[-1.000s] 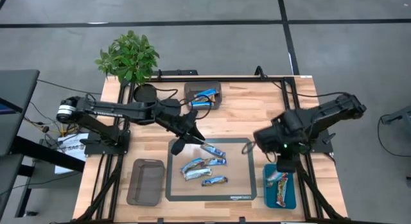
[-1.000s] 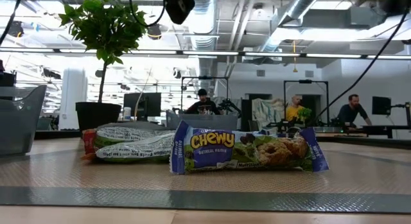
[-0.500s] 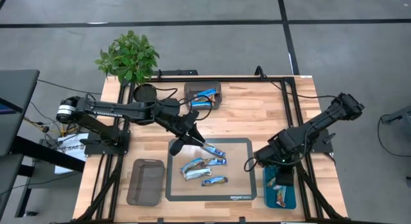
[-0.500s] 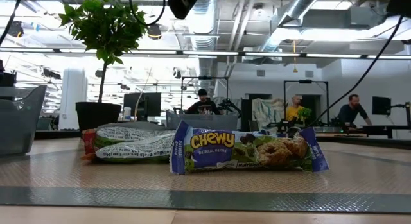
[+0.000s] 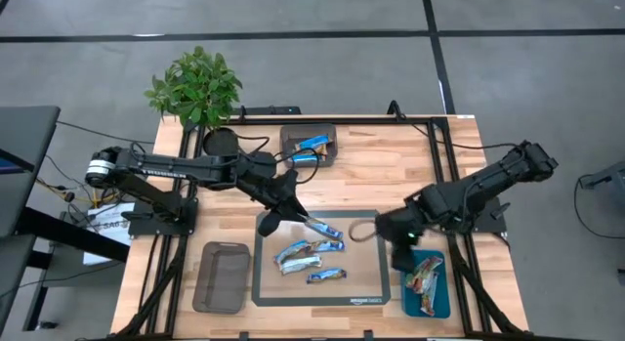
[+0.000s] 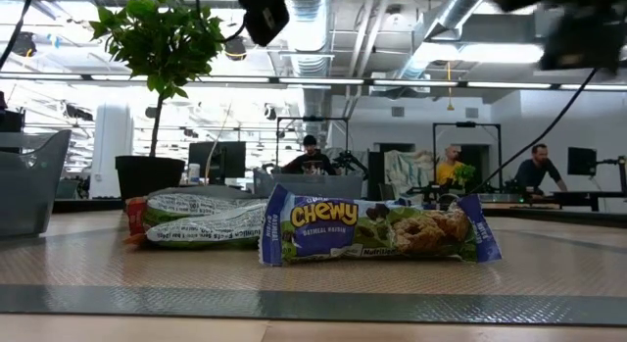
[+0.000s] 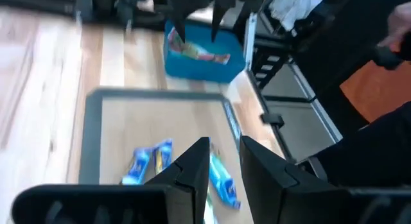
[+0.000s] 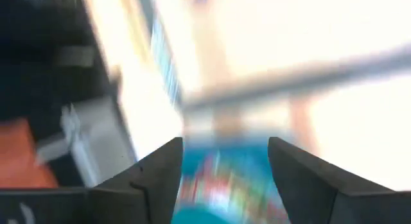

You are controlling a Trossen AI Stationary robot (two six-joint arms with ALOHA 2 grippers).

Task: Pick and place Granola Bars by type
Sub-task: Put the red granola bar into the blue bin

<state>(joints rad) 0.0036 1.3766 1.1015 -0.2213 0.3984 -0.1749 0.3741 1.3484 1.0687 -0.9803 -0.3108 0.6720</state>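
High view | left claw [image 5: 296,210], fingers slightly apart, just beside slanting Granola Bars [image 5: 323,230] | right claw [image 5: 394,251] apart, empty, farther, near teal tray [image 5: 439,302]

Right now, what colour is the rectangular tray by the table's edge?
Teal blue tray, clearest in the high view.

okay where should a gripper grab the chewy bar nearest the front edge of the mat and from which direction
Come straight down on the bar and pinch its middle across the narrow width. It lies flat on the mat, apart from the other bars, so both long edges look free.
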